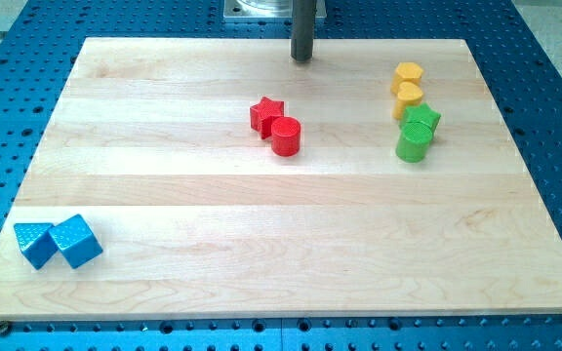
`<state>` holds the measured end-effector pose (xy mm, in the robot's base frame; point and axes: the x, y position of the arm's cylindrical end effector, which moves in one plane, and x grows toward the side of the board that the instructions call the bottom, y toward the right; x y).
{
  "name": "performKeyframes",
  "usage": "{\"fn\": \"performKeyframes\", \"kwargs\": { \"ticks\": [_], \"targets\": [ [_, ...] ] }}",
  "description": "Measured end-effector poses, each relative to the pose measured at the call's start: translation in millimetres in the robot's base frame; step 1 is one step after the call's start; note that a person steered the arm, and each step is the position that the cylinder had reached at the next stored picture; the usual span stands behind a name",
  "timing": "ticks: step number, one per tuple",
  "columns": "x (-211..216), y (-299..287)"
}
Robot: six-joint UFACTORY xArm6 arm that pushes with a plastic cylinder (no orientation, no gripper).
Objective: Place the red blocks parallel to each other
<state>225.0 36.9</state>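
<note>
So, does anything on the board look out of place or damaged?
Nothing stands out. The red star and red cylinder sit touching near the middle, undamaged. My tip is above them, toward the view's top, touching neither.

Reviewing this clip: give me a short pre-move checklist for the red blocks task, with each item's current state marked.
1. My tip visible: ok, near the view's top edge of the board.
2. Tip apart from both red blocks: ok, it stands toward the view's top and slightly right of them.
3. Red star and red cylinder located: ok, mid-board, touching or nearly so.
4. Path from tip to red pair free of other blocks: ok.
5. Yellow blocks and green blocks away from the reds: ok, at the view's right.
6. Reds already parallel: cannot tell.
</note>
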Motion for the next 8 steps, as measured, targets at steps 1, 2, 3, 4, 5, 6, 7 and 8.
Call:
{"fn": "performKeyframes", "kwargs": {
  "ticks": [1,2,3,4,5,6,7,8],
  "targets": [
    [29,0],
    [89,20],
    [128,19],
    [131,-19],
    [132,-75],
    [140,-115],
    [157,-140],
    [171,-125]
  ]
}}
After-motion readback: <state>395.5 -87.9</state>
